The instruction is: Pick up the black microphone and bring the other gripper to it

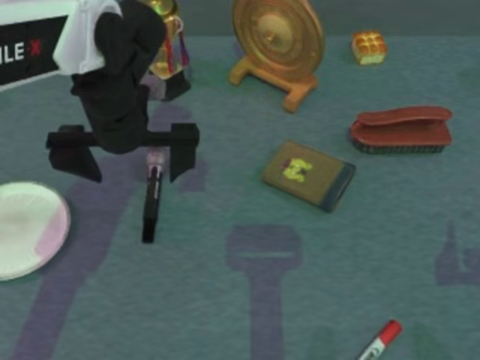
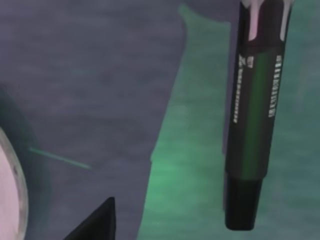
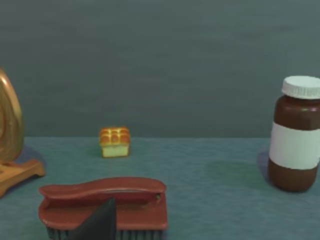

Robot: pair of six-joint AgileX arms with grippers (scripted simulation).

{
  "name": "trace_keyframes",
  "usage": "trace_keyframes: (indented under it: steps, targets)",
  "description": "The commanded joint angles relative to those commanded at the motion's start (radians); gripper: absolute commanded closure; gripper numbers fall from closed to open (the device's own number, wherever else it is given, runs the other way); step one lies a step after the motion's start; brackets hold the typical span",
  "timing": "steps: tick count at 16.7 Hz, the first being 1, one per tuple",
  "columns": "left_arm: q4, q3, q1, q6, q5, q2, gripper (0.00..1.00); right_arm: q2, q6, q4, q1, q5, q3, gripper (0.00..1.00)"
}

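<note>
The black microphone (image 1: 151,199) lies flat on the table left of centre, its mesh head (image 1: 154,159) towards the back and its handle towards the front. My left gripper (image 1: 133,174) hovers over the head end, open wide, with one finger on each side and nothing held. In the left wrist view the microphone's handle (image 2: 252,120) runs down the frame, and one fingertip (image 2: 97,225) stands well off to its side. My right arm is out of the top view. Its wrist view shows a single black fingertip (image 3: 102,220) in front of the brush, set wide with nothing held.
A white paper plate (image 1: 22,229) sits at the left edge, close to the left arm. A trophy (image 1: 169,45), a golden target (image 1: 277,37) and a bread loaf (image 1: 369,47) stand at the back. A red brush (image 1: 403,129), a book (image 1: 309,175), a red-capped marker (image 1: 381,339) and a brown jar (image 3: 295,135) lie on the right.
</note>
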Motion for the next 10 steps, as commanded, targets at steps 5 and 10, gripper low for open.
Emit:
trace_keyframes:
  steps: [5, 10]
  targets:
    - [-0.008, 0.008, -0.002, -0.002, -0.001, 0.012, 0.00, 0.000, 0.000, 0.000, 0.000, 0.000, 0.000, 0.00]
    - [0.066, -0.028, 0.002, 0.003, 0.000, 0.054, 0.00, 0.000, 0.000, 0.000, 0.000, 0.000, 0.000, 0.00]
